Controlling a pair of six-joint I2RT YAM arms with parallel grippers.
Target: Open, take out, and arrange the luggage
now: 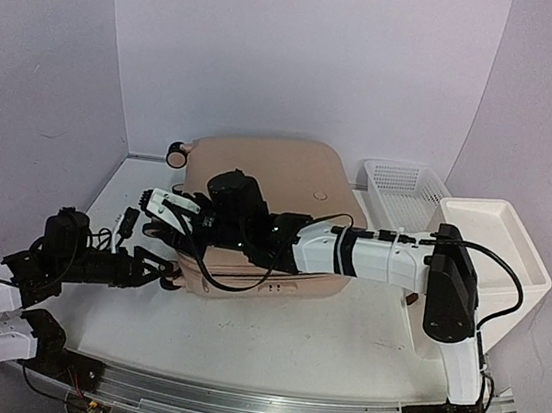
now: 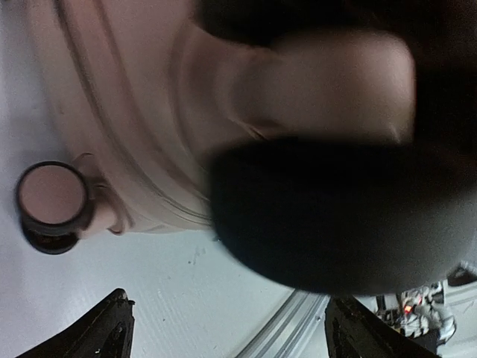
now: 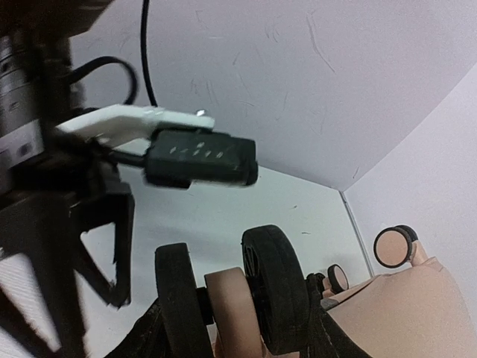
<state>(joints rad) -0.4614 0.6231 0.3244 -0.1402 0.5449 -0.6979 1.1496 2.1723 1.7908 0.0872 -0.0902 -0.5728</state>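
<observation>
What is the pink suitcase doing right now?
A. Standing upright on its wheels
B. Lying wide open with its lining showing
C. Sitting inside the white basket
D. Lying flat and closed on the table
D: in the top view the luggage lies flat on the table, with its smooth pink shell facing up and no lining showing.
</observation>
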